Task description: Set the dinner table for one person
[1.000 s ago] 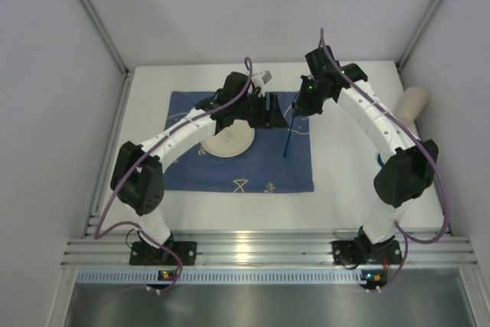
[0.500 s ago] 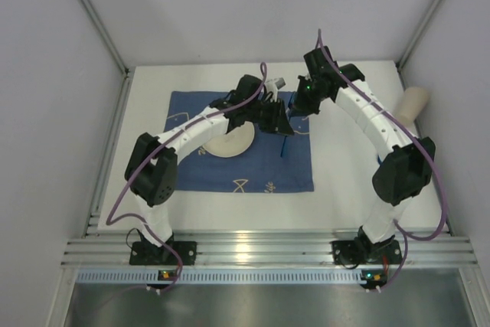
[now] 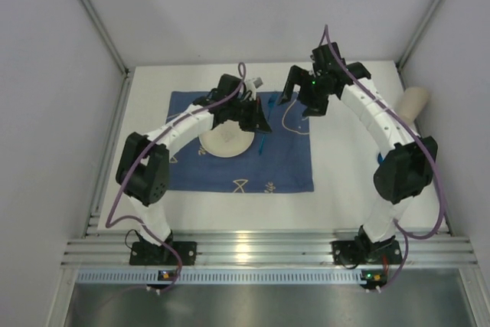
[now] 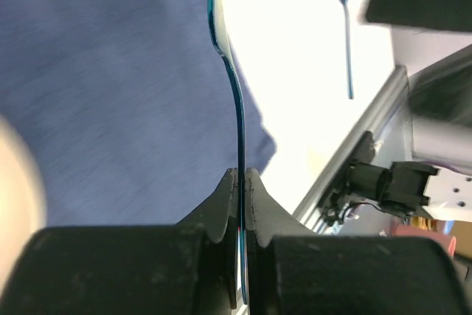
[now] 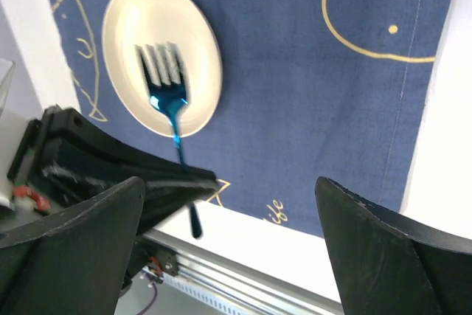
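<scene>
A blue metal fork [image 5: 169,97] hangs above the dark blue fish mat [image 3: 287,170], its tines over the cream plate [image 5: 198,42] in the right wrist view. My left gripper [image 4: 242,176] is shut on the fork's handle [image 4: 237,101], seen edge-on between the pads. From above, the left gripper [image 3: 259,119] sits at the plate's [image 3: 223,143] right edge, and the fork [image 3: 262,144] points toward the far side. Just right of it my right gripper [image 3: 300,97] stands wide open and empty, its fingers [image 5: 74,256] spread over the mat. The white dinner table [image 3: 344,181] lies under everything.
A blue spoon [image 4: 348,35] lies on the bare white tabletop beyond the mat's edge. A cream cup [image 3: 413,103] sits at the far right edge. The ribbed aluminium rail [image 3: 260,250] runs along the near side. Grey walls enclose the back and sides.
The right gripper let go of the fork and opened wide. The left gripper closed on the fork and carried it left, toward the plate.
</scene>
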Robot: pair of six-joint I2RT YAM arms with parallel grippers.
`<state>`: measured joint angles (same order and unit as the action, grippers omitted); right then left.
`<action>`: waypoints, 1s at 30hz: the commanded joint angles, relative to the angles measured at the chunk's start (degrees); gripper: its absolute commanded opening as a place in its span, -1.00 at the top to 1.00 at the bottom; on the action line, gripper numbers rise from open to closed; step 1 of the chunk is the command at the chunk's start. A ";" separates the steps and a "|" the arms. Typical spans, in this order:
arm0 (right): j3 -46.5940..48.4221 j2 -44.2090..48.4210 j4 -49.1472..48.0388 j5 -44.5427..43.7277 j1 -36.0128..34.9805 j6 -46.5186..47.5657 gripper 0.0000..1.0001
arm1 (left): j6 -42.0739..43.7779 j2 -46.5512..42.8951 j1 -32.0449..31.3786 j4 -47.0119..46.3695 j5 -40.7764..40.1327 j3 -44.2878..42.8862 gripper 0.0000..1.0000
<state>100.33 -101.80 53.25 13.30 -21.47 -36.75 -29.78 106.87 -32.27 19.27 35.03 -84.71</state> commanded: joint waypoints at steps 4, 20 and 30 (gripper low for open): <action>1.46 3.80 -1.66 3.66 4.77 2.47 -1.00 | 9.01 -11.50 13.78 8.40 -5.30 6.38 1.00; -13.76 9.69 -1.23 4.46 8.03 4.14 -0.94 | 23.63 -8.35 31.83 19.76 -14.47 11.23 1.00; -12.27 8.72 2.02 5.25 9.96 6.43 -0.92 | 25.12 -3.87 35.08 10.19 -5.67 18.61 0.99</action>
<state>84.58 -94.04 53.52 18.02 -12.34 -32.21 -6.31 101.86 1.87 35.07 25.17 -67.22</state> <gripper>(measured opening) 0.961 0.034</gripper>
